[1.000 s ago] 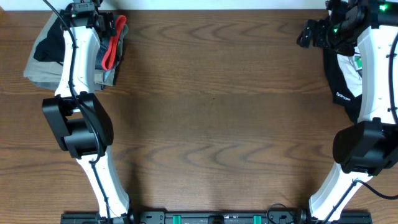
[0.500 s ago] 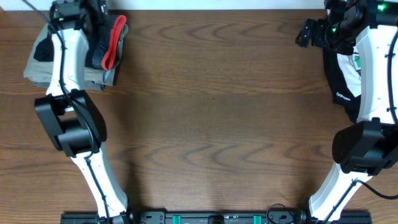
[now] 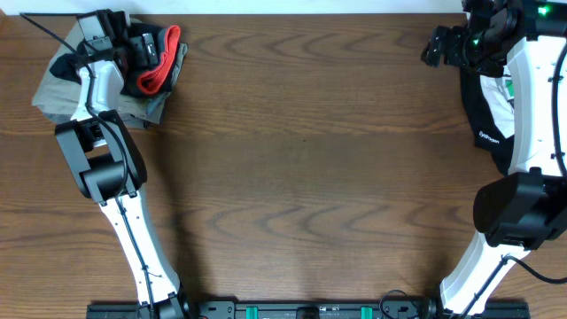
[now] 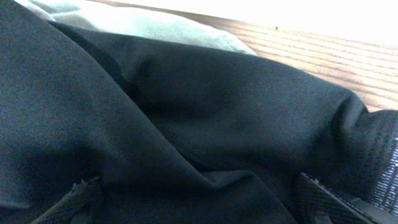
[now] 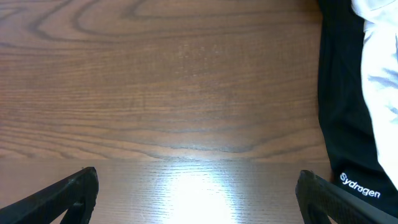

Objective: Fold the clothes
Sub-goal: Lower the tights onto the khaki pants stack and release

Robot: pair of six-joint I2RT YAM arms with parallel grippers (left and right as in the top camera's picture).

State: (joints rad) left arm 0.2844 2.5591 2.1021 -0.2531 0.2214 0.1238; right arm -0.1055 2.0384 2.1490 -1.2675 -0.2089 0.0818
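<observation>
The black pants (image 3: 142, 87) lie bunched on a clothes pile at the table's far left corner, their red waistband (image 3: 162, 49) curled on top. My left gripper (image 3: 133, 44) is down on them. In the left wrist view black fabric (image 4: 217, 112) fills the frame, and the jaws (image 4: 196, 199) are wide apart with cloth between them. A grey mesh band (image 4: 388, 180) shows at the right edge. My right gripper (image 3: 440, 46) is open and empty over bare wood (image 5: 199, 193) at the far right.
Khaki-grey cloth (image 3: 53, 93) lies under the pants and shows pale in the left wrist view (image 4: 143, 25). A second black garment with a white logo (image 3: 485, 124) lies along the right edge under the right arm, with white cloth (image 5: 382, 81) beside it (image 5: 342, 112).
My left arm has come down onto the pile, and its gripper now points right onto the black fabric. The red waistband has shifted and curled. The right arm has not moved.
</observation>
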